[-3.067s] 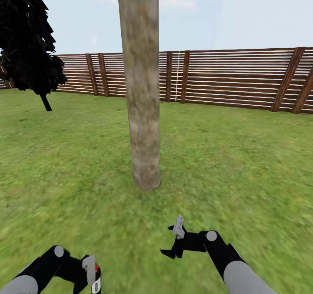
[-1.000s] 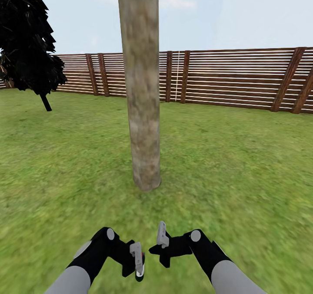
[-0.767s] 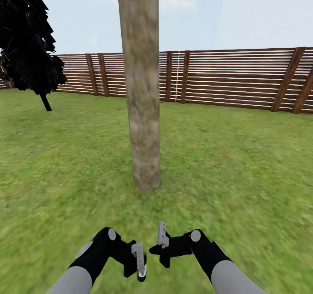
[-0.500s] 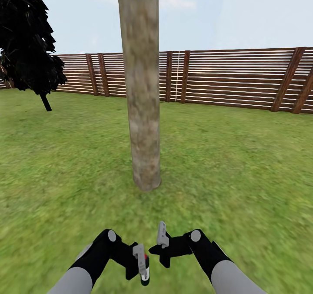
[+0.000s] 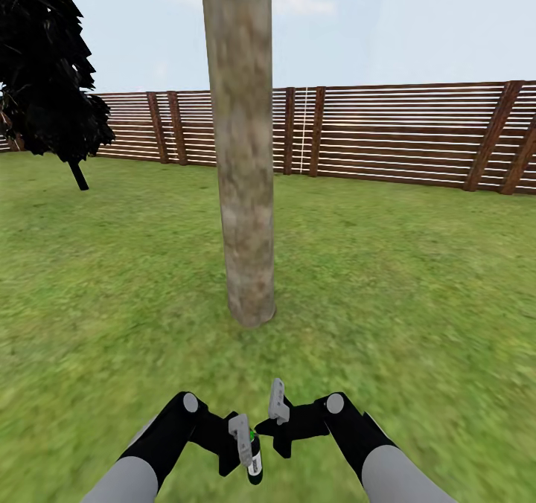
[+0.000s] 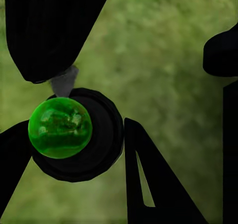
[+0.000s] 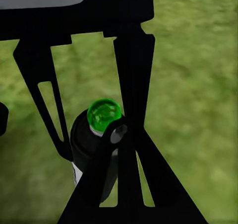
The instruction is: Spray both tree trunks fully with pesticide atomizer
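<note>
Now atomizer [image 5: 254, 458] betw. left pincer [image 5: 237, 449] fingers.

Two arms enter the head view from about 7 and 5 o'clock. Each forearm is a smooth light-grey cylinder that passes into a matt black wrist section. A small round grey disc marks each wrist joint. The left gripper [image 5: 248, 443] and the right gripper [image 5: 269, 420] have black angular bodies with pale grey flat finger plates. In the wrist views the fingers [image 7: 134, 60] are black struts with narrow triangular cut-outs; a light-grey panel sits above them.
</note>
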`<state>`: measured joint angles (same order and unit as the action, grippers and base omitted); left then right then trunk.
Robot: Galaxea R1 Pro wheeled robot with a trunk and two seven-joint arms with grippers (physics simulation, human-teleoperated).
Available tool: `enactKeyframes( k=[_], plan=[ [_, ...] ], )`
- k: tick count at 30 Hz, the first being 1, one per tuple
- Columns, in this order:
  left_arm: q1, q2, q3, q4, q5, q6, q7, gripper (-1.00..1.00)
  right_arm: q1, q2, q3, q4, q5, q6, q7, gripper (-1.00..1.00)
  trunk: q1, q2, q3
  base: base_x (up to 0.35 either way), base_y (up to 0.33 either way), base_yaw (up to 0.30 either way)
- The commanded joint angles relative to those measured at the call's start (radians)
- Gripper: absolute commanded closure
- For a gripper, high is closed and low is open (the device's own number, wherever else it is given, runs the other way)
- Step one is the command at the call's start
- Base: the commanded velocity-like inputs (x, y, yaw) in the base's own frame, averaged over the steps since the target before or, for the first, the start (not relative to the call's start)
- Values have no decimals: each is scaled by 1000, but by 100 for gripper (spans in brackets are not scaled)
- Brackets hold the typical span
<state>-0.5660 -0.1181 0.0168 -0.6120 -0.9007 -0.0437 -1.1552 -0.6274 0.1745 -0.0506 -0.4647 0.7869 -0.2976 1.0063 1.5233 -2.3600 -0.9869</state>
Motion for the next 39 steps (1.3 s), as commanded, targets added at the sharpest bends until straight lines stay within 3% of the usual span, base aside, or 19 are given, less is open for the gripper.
enactKeyframes(
  k=[1, 5, 7, 10, 14, 16, 17, 20, 23, 25, 28, 30, 32, 34, 35, 37, 39],
  plan=[
    [0, 0, 0, 0, 0, 0, 0, 100, 0, 0, 0, 0, 0, 0, 0, 100, 0, 0, 0, 0, 0, 0],
    [0, 10, -2, 8, -6, -2, 9, 100, 0, 0, 0, 0, 0, 0, 0, 100, 0, 0, 0, 0, 0, 0],
    [0, 29, -3, 24, -15, -2, 10, 100, 0, 0, 0, 0, 0, 0, 0, 100, 0, 0, 0, 0, 0, 0],
    [0, 120, -4, 30, -19, -2, 11, 100, 0, 0, 0, 0, 0, 0, 0, 100, 0, 0, 0, 0, 0, 0],
    [0, 213, -3, 30, -19, -2, 11, 100, 0, 0, 0, 1, 1, -1, 0, 100, 0, 0, 0, 0, 0, 0],
    [2, 286, -6, 30, -21, 1, 9, 100, 0, 0, -2, 2, 1, -1, 0, 100, 0, 0, 0, 0, 0, 0],
    [2, 309, -6, 31, -22, 2, 9, 100, 0, 0, -3, 2, 2, 0, 0, -100, 0, 0, 0, 0, 0, 0],
    [5, 383, -4, 30, -21, 2, 9, 100, 0, 0, -9, 4, 2, 0, -1, -100, 0, 0, 0, 0, 0, 0],
    [6, 406, 5, 29, -16, 6, 19, 100, 0, 0, -12, 4, 5, -1, -8, -100, 0, 0, 0, 0, 0, 0],
    [6, 406, 50, 30, -7, 12, 102, 100, 1, 0, -11, 8, 6, -1, -56, -100, 0, 0, 0, 0, 0, 0],
    [6, 372, 229, 99, 19, 16, 349, 100, 4, -99, -12, 103, 2, -3, -241, -100, 0, 0, 0, 0, 0, 0],
    [6, 331, 354, 190, 58, 9, 563, 100, 7, -171, -45, 226, -45, -9, -406, -100, 0, 0, 0, 0, 0, 0],
    [6, 278, 405, 265, 88, 4, 835, 100, 22, -244, -81, 332, -149, -61, -522, -100, 0, 0, 0, 0, 0, 0],
    [6, 238, 421, 349, 102, 3, 1030, 100, 60, -298, -92, 381, -294, -129, -582, -100, 0, 0, 0, 0, 0, 0],
    [6, 222, 425, 369, 110, 3, 1081, 100, 84, -316, -95, 390, -369, -143, -617, -100, 0, 0, 0, 0, 0, 0],
    [6, 205, 430, 384, 146, 10, 1118, 100, 127, -331, -96, 396, -518, -157, -716, -100, 0, 0, 0, 0, 0, 0],
    [2, 195, 430, 387, 233, 32, 1123, 100, 179, -326, -95, 401, -623, -247, -917, -100, 0, 0, 0, 0, 0, 0]
  ],
)
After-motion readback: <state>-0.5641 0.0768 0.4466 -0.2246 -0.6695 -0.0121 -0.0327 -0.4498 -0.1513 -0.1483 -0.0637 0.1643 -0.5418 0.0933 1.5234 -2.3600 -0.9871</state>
